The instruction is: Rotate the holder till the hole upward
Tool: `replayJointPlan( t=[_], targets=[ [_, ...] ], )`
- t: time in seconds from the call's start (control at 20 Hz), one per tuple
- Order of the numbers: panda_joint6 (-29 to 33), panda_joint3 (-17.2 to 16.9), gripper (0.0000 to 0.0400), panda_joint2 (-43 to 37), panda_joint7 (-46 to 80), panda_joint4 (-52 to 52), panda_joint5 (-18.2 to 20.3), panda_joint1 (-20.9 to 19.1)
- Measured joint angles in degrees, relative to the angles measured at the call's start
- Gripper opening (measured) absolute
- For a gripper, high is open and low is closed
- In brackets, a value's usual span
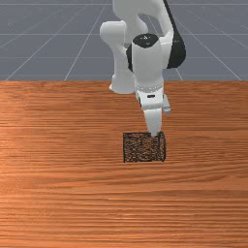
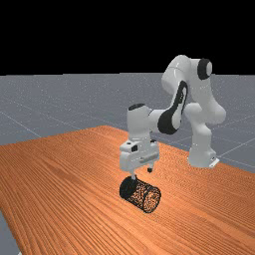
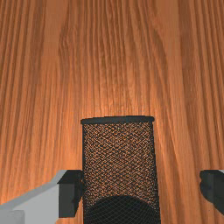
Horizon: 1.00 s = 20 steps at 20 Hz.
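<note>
The black mesh holder (image 2: pixel 141 194) lies on its side, well in from the table's (image 2: pixel 60 194) edges. The gripper (image 2: pixel 142 174) stands spread, one finger (image 3: pixel 70 192) close beside the mesh, more room by the other.

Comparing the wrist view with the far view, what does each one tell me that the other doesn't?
Wrist view alone: how the spacing runs, with one finger right by the side of the holder, contact unclear, and a wide gap to the other finger.
Far view alone: how the arm reaches from its foot on the table to above the holder, whose open end faces that camera.
Both: the gripper open, nearer the holder's dark closed end, and the holder lying on its side.
</note>
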Motion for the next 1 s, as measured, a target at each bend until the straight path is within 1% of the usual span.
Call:
replayJointPlan(
  t=[0.05, 0.1, 0.15, 0.2, 0.25, 0.3, 0.35, 0.4, 0.45, 0.5, 0.55, 0.6, 0.65, 0.7, 0.75, 0.8, 0.85, 0.9, 0.95, 1.0],
  targets=[
    [0.06, -0.65, 0.0398, 0.10, 2.64, 0.29, -2.18, 1.61],
    [0.15, -0.06, 0.0398, 0.29, 2.69, 0.50, -1.40, 1.79],
    [0.11, -0.29, 0.0399, 0.43, 4.10, 0.77, -2.38, 2.69],
    [0.39, 1.57, 0.0399, 0.81, 2.02, 0.97, 1.11, 1.63],
    [0.29, 0.77, 0.0400, 1.02, 4.93, 1.50, -1.24, 3.35],
    [0.46, 1.50, 0.0400, 1.38, 5.06, 1.89, -0.30, 3.53],
    [-0.18, -1.42, 0.0400, 1.82, 15.29, 3.02, -5.05, 7.50],
    [0.66, 2.65, 0.0400, 2.38, 6.86, 3.18, 0.66, 4.70],
    [-0.51, -0.54, 0.0400, 2.76, 15.80, 4.45, -5.13, 8.86],
    [-0.64, -0.44, 0.0400, 3.10, 16.77, 4.98, -5.26, 9.53],
    [-0.21, 1.39, 0.0400, 3.33, 12.58, 5.05, -3.20, 8.39],
    [-0.20, 1.63, 0.0400, 3.63, 13.02, 5.48, -3.06, 8.73],
    [-0.85, -0.05, 0.0400, 4.01, 18.81, 6.36, -5.28, 10.96],
    [-6.43, 1.00, 0.0400, 6.52, 15.58, 10.61, -4.72, 10.37],
    [-5.96, 1.05, 0.0400, 7.40, 15.49, 10.78, -4.68, 10.41],
    [-1.90, -2.04, 0.0400, 7.31, 20.15, 8.74, -10.21, 13.53],
    [-2.09, -3.27, 0.0400, 8.93, 21.76, 9.64, -11.99, 14.81],
    [-0.12, -2.83, 0.0400, 9.66, 20.84, 8.94, -10.97, 14.35],
    [-0.44, -3.67, 0.0400, 10.71, 21.91, 9.51, -12.11, 15.24],
    [-0.03, -4.03, 0.0400, 11.49, 22.29, 9.70, -12.45, 15.63]
  ],
)
